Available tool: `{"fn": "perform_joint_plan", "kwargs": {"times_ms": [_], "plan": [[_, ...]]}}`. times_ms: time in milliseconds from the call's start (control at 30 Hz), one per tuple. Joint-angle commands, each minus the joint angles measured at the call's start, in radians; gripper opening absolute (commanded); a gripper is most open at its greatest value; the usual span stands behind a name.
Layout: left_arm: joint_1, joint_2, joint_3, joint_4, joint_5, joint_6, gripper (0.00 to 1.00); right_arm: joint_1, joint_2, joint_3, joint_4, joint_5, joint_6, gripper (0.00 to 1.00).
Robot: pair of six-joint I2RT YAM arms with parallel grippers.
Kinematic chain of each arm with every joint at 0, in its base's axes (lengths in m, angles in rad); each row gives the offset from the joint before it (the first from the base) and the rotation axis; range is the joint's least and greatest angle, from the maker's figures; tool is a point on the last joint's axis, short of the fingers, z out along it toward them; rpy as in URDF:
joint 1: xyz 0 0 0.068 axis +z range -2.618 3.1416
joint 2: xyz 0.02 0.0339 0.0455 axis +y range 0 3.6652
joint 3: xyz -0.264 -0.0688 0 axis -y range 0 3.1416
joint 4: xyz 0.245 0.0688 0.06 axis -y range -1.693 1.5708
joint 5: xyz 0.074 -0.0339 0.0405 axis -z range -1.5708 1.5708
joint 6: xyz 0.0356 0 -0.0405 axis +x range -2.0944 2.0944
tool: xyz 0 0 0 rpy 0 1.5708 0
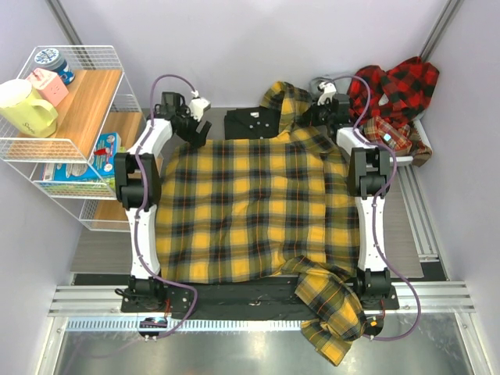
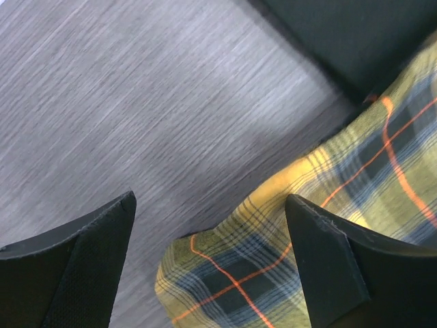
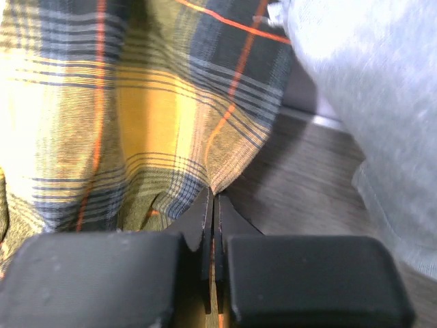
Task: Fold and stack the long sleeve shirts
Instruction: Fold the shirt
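A yellow-and-black plaid long sleeve shirt (image 1: 250, 203) lies spread flat over the table, one sleeve (image 1: 332, 316) hanging off the front edge. At its far left corner my left gripper (image 1: 198, 130) stands open. In the left wrist view that gripper (image 2: 210, 199) straddles the shirt's corner (image 2: 229, 273) without touching it. My right gripper (image 1: 322, 116) is at the far right edge, and in the right wrist view this gripper (image 3: 212, 198) is shut on a pinch of the plaid cloth (image 3: 136, 116). A folded black shirt (image 1: 250, 123) lies behind. Red-and-black plaid shirts (image 1: 394, 90) are heaped at the back right.
A white wire shelf (image 1: 86, 58) stands at the left with a yellow pitcher (image 1: 25, 105), a pink box (image 1: 48, 84) and a blue packet (image 1: 105, 148). Metal rails (image 1: 418, 226) run along the right side. The black shirt's edge (image 2: 355, 34) shows beyond the left gripper.
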Motion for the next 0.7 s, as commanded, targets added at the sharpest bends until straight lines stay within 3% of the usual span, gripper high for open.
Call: {"fn": "perform_joint_plan", "kwargs": {"times_ms": [0,133,300,467,667], "plan": [[0.008,0.034,0.103,-0.113,0.042,0.2,0.86,-0.001,-0.15,-0.008,0.059,-0.027,-0.016,0.01],[0.008,0.073,0.162,-0.189,0.068,0.341,0.74,0.0,-0.21,-0.008,0.061,-0.054,-0.011,0.01],[0.006,0.1,0.186,-0.227,0.033,0.429,0.65,0.0,-0.256,-0.003,0.051,-0.09,0.003,0.01],[0.008,0.131,0.18,-0.249,-0.02,0.477,0.64,0.0,-0.281,0.0,0.033,-0.1,-0.013,0.01],[0.009,0.123,0.171,-0.259,-0.003,0.488,0.42,0.0,-0.32,-0.008,0.002,-0.12,-0.016,0.01]]}}
